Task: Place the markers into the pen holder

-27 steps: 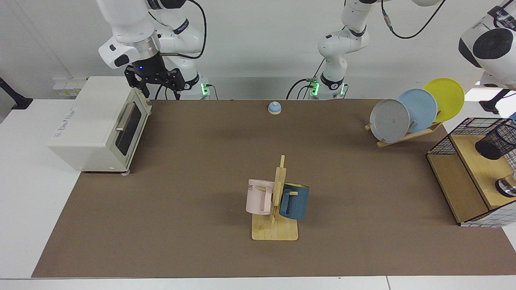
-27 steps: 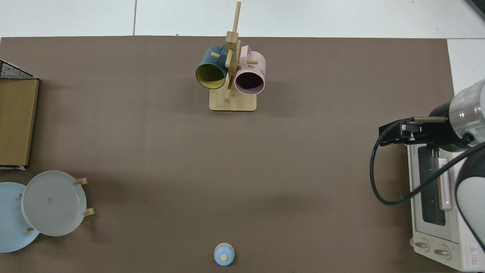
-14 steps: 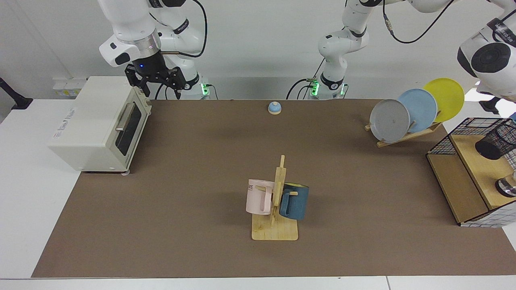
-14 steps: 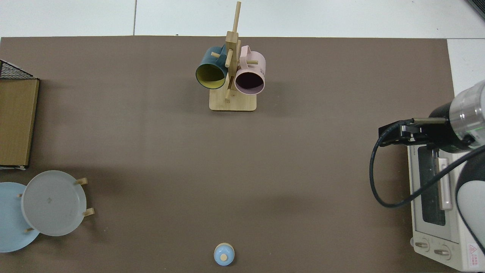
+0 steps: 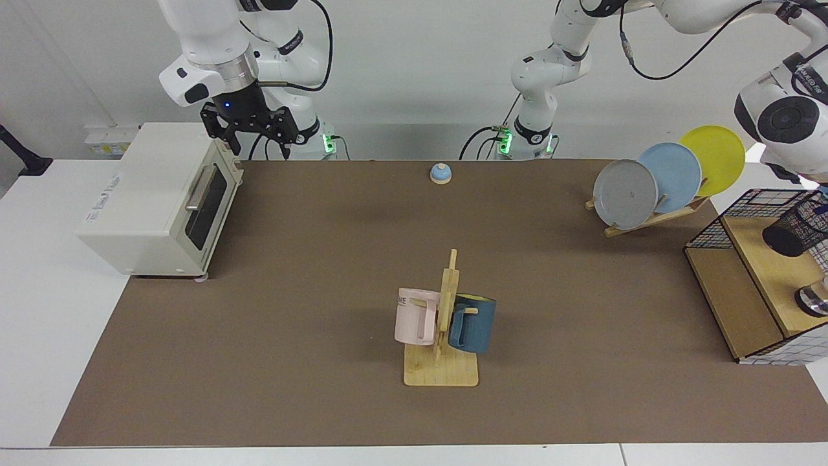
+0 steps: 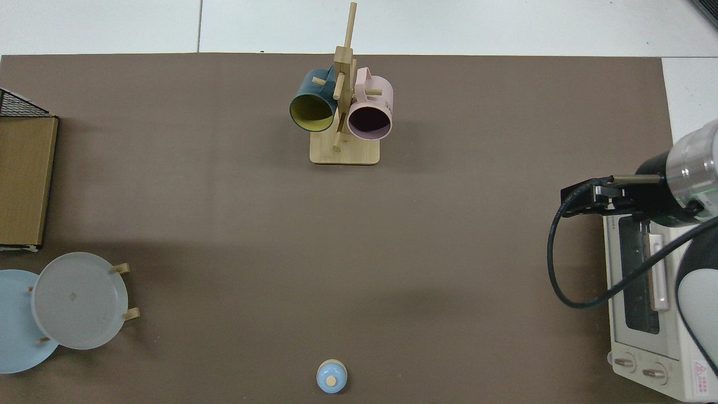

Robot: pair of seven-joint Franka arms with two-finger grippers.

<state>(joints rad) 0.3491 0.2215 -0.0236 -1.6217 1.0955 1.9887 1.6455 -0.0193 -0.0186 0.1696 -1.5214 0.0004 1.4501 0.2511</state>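
Nearest us, mid-mat, the wooden mug tree [image 5: 446,310] stands on the brown mat [image 5: 291,323] that covers the white counter [image 5: 39,291]. A pink mug [image 5: 414,317] and a dark blue mug [image 5: 472,323] hang on opposite sides of it. Farther back, at the facing view's right edge, is the black wire-grid frame [image 5: 711,233] with wooden shelves. The pen holder [image 5: 795,226] sits on its upper shelf. It is a black mesh cup that looks tilted, dark base toward us, mouth cut by the frame edge. The marker we cannot make out for certain. There is only a thin blue streak at the holder's mouth. A round metallic item [image 5: 815,301] sits on the same shelf nearer us, partly cropped. Behind the frame, a wooden plate rack [image 5: 653,219] carries a grey plate [image 5: 625,194], a light blue plate [image 5: 676,171] and a yellow plate [image 5: 718,155], all on edge. Across the mat, a white toaster oven [image 5: 149,200] has its door shut. At the mat's far edge sits a small blue bell [image 5: 440,173]. The left arm [image 5: 783,116] reaches out over the wire frame; its hand is outside both views. The right hand [image 5: 249,136] hovers just above the oven's top front corner, and it is spread wide open. The right arm waits there.
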